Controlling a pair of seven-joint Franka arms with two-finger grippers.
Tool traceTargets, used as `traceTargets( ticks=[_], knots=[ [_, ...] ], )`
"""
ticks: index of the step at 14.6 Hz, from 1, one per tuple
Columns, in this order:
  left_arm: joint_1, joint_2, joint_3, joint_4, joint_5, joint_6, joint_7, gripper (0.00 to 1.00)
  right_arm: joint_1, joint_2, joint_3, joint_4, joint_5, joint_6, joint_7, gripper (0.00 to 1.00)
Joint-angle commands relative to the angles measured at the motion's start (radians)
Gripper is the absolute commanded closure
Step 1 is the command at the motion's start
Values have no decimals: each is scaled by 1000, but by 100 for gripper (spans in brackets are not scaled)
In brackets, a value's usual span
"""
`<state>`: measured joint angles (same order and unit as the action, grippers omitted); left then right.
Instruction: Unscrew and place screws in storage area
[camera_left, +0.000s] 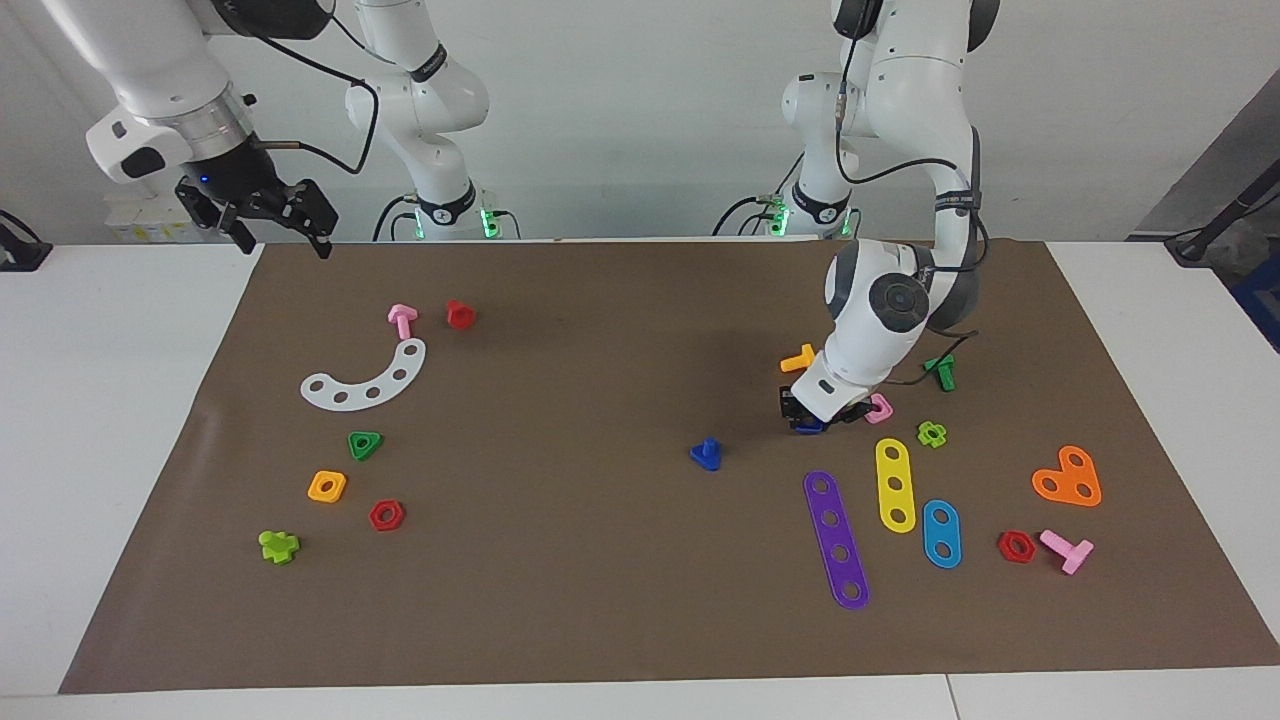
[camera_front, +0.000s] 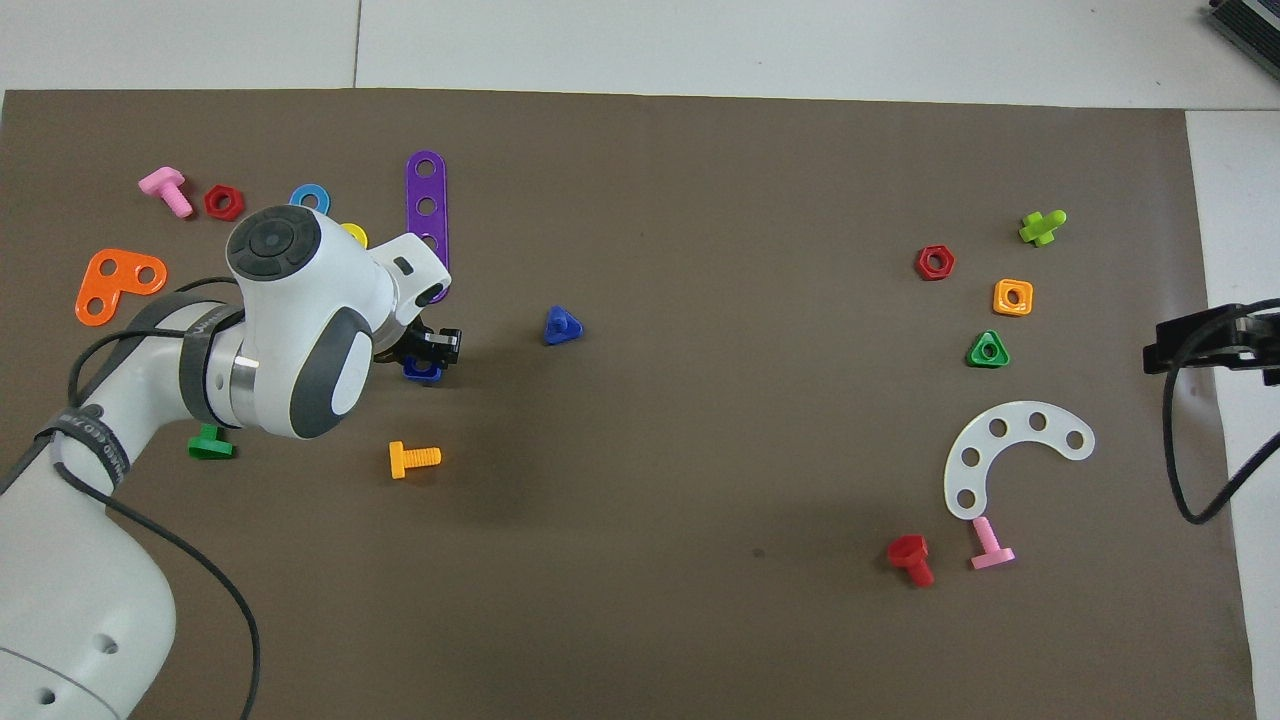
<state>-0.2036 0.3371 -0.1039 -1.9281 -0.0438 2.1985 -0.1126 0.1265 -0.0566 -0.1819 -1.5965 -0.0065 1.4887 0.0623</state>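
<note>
The dark-blue bolt (camera_left: 706, 454) with a triangular head lies alone near the middle of the brown mat (camera_left: 600, 600); it also shows in the overhead view (camera_front: 562, 326). My left gripper (camera_left: 818, 418) is low at the mat toward the left arm's end, its fingers closed around the blue square nut (camera_left: 808, 426). The overhead view shows that gripper (camera_front: 432, 352) with the nut (camera_front: 422, 371) at its tips. My right gripper (camera_left: 280, 232) is open and empty, raised over the mat's edge at the right arm's end, and waits; the overhead view shows only part of it (camera_front: 1205, 340).
Around the left gripper lie an orange bolt (camera_left: 798, 358), a pink nut (camera_left: 880, 408), a green bolt (camera_left: 942, 370), and purple (camera_left: 836, 540), yellow (camera_left: 895, 484) and blue (camera_left: 941, 533) strips. Toward the right arm's end lie a white arc (camera_left: 366, 378), a green triangular nut (camera_left: 365, 444) and other pieces.
</note>
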Motion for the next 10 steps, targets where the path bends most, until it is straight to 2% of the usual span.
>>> traceTargets(
  ticks=[1,3,6,10],
  knots=[
    [-3,-41,9,-52,-22,35,25,14,-1,-17,2,-14,-7,-4,-4,0],
    [-3,-40,9,-52,-22,36,27,3,-1,-17,2,-14,-7,-4,-4,0],
    [4,-46,9,-29,-22,32,27,3,-1,-16,2,-14,-7,-4,-4,0],
    [90,-142,7,-11,-22,-51,42,3,-1,-17,2,-14,-6,-4,-4,0]
  ],
)
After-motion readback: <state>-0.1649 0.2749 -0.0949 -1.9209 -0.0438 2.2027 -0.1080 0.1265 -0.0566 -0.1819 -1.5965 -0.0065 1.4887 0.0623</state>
